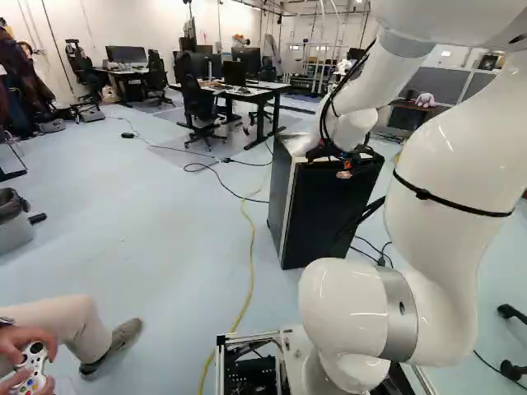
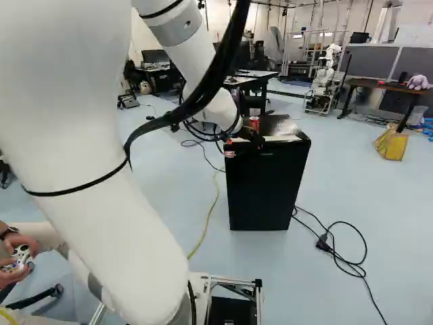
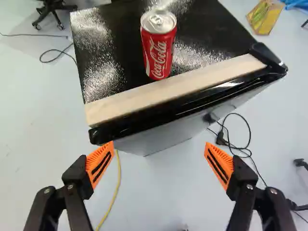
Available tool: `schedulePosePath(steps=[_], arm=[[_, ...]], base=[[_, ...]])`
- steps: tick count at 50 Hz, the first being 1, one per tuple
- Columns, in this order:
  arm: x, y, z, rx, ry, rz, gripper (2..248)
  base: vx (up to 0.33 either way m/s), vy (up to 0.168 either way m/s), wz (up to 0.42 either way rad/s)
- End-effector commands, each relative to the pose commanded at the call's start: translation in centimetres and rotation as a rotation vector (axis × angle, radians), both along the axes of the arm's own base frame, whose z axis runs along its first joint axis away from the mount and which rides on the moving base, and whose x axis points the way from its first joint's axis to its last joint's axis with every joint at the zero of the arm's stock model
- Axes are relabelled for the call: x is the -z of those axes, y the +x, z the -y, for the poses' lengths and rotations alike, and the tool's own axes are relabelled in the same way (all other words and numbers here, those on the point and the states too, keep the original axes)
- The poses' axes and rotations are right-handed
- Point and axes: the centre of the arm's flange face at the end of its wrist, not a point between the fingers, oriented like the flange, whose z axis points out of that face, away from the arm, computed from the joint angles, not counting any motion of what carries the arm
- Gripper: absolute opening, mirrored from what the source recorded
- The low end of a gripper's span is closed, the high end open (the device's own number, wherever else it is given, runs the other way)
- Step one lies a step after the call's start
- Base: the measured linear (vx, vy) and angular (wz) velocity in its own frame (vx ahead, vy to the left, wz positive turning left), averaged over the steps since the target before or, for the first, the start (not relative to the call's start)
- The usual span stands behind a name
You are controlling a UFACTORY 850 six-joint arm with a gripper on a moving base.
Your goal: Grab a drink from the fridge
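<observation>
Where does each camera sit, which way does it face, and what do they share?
Left base view: on the base, behind and left of the white arm, which fills its right side; looks ahead and slightly down at the small black fridge.
Right base view: behind and right of the arm, which fills its left side; also looks ahead and slightly down.
Wrist view: looks along the open black gripper with orange pads, both fingers showing.
Shared: all show the fridge; right base and wrist views share the red soda can on top.

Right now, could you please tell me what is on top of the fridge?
A red can stands beside a pale strip; the can partly hides something clear behind it.
</observation>
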Motion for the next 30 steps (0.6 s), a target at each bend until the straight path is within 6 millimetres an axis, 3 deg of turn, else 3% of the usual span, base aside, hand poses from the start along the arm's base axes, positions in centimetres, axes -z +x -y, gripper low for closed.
schedulePosePath(steps=[11, 30], arm=[[-0.6, -0.7, -0.3, -0.02, -0.045, 0.102, 247], [-0.2, 0.6, -0.1, -0.059, -0.106, 0.249, 247]], base=[[0.0, 0.0, 0.0], [0.0, 0.0, 0.0]])
